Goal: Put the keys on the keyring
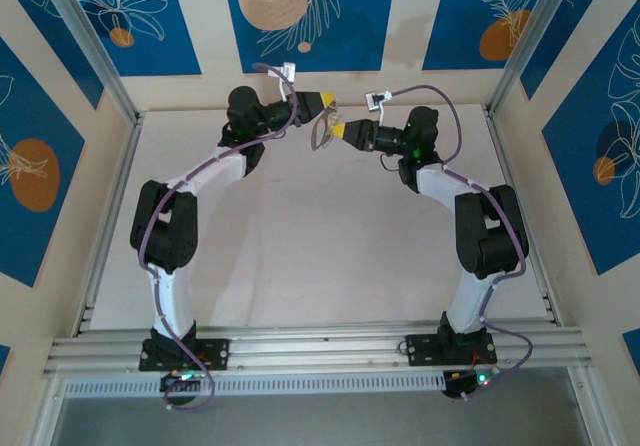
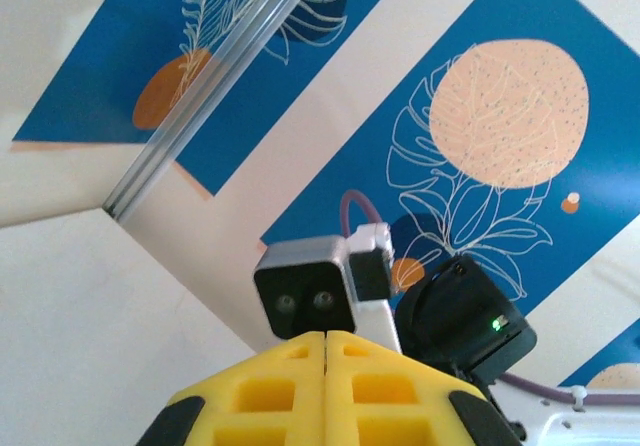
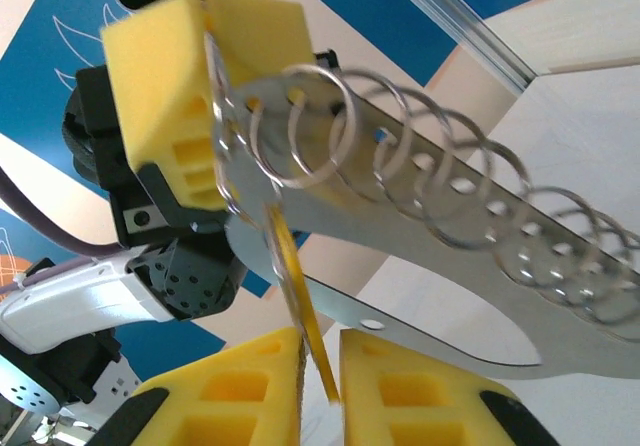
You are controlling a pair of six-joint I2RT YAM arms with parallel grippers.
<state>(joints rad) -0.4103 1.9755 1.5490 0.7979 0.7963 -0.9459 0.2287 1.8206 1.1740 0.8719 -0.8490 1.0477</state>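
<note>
Keyring (image 1: 321, 134) clenched in left end effector (image 2: 326, 341); keys (image 3: 470, 216) apparently loose, edge-on, between parting fingers of right end effector (image 3: 320, 341). Threading judged underway, not completed.

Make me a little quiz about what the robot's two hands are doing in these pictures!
1. True or false: the right hand hangs wide open, far from the left hand.
2. The hands' fingers are: A red, B yellow, C green.
3. Fill in: the left hand is ____ on the wire keyring.
Key: 1 false, it is only slightly open, with a thin piece that looks like one of the keys loose between its fingers, right beside the left hand; 2 B; 3 shut.
</note>
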